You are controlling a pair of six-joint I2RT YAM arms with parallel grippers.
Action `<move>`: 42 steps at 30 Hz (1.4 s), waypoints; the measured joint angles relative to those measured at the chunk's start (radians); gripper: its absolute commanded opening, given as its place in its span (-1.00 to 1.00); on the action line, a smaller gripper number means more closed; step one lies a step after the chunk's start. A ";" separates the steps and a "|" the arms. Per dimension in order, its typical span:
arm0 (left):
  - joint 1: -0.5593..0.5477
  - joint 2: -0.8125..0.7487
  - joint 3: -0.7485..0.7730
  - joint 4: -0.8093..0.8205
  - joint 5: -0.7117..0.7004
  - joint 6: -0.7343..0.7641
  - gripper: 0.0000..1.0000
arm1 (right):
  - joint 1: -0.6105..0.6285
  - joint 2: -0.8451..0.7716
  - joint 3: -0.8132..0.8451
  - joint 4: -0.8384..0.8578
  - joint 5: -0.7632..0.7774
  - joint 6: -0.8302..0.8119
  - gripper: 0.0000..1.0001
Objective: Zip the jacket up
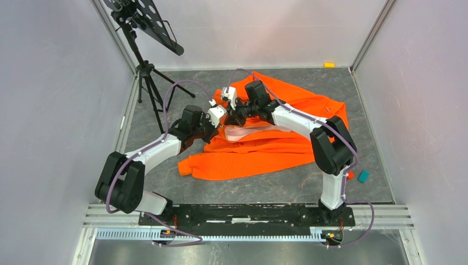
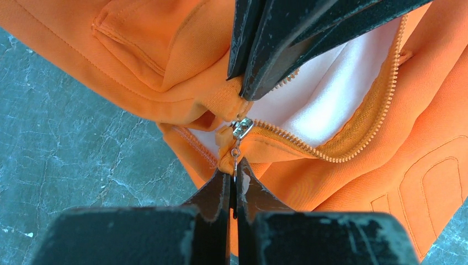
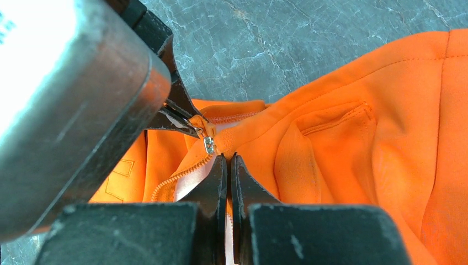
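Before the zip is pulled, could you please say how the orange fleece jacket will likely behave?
Probably floppy: the bright orange fleece jacket lies in folds. Likely to bunch when tugged, since its orange zipper teeth curve slackly.

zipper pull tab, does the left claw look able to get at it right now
Likely yes: the left claw looks shut on the pull tab hanging from the slider. The right claw pinches the jacket just beyond the slider, leaving the tab free.
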 measured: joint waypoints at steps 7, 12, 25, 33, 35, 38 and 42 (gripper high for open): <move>0.000 0.000 0.000 -0.003 -0.001 0.000 -0.96 | 0.001 0.006 0.004 -0.013 0.000 -0.010 -1.00; -0.002 0.000 0.000 -0.004 -0.003 0.000 -0.96 | 0.003 0.013 0.014 -0.025 0.001 -0.023 -1.00; -0.002 0.000 0.000 -0.008 -0.003 0.000 -0.96 | 0.005 0.016 0.014 -0.002 -0.009 0.000 -1.00; -0.002 0.000 0.001 -0.013 -0.003 0.000 -0.95 | 0.008 0.017 0.014 -0.007 -0.009 -0.005 -1.00; -0.002 0.000 0.001 -0.016 -0.002 0.001 -0.95 | 0.008 0.018 0.021 -0.022 -0.008 -0.017 -1.00; -0.002 0.000 0.006 -0.034 0.003 0.003 -0.95 | 0.009 0.024 0.031 -0.037 -0.008 -0.029 -1.00; -0.002 0.000 0.021 -0.068 0.005 0.012 -0.96 | 0.009 0.029 0.044 -0.056 -0.008 -0.034 -1.00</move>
